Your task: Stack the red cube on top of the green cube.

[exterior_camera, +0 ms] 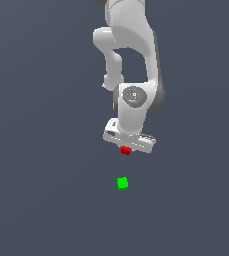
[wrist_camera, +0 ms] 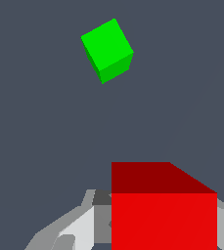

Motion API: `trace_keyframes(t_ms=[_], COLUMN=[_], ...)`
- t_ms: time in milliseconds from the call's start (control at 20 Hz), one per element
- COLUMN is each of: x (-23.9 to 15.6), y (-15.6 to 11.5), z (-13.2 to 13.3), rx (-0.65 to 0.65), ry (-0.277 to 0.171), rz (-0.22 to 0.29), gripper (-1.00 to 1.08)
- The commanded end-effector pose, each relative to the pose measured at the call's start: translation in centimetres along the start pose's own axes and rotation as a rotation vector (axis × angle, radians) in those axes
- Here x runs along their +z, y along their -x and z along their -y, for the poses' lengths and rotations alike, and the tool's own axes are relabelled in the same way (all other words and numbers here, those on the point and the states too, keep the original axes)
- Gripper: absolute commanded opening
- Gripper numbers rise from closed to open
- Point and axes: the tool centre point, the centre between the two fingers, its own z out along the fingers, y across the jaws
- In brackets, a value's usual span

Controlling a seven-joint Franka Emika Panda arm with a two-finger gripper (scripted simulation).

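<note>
The red cube (exterior_camera: pixel 125 150) sits directly under the white hand of my gripper (exterior_camera: pixel 126 148). In the wrist view the red cube (wrist_camera: pixel 163 207) fills the space between the grey fingers (wrist_camera: pixel 72 229), which press on both its sides, so the gripper (wrist_camera: pixel 163 234) is shut on it. The green cube (exterior_camera: pixel 122 183) lies alone on the dark floor, a short way nearer the camera than the gripper in the exterior view. It also shows in the wrist view as the green cube (wrist_camera: pixel 107 50), turned at an angle, some distance ahead of the red one.
The dark grey floor (exterior_camera: pixel 41 190) spreads flat on all sides. The white arm (exterior_camera: pixel 131 55) rises above the gripper toward the top of the exterior view.
</note>
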Motion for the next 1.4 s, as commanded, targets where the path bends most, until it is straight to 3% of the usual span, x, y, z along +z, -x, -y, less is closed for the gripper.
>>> trace_keyframes(t_ms=[0, 700, 1350], x=[-1.2, -1.4, 1.1], y=[0.0, -1.1, -6.3], z=[0.0, 0.2, 1.2], rx=[0.0, 0.0, 0.0], ry=[0.0, 0.0, 0.0], rz=[0.001, 0.0, 0.0], gripper=[-1.0, -1.0, -1.0])
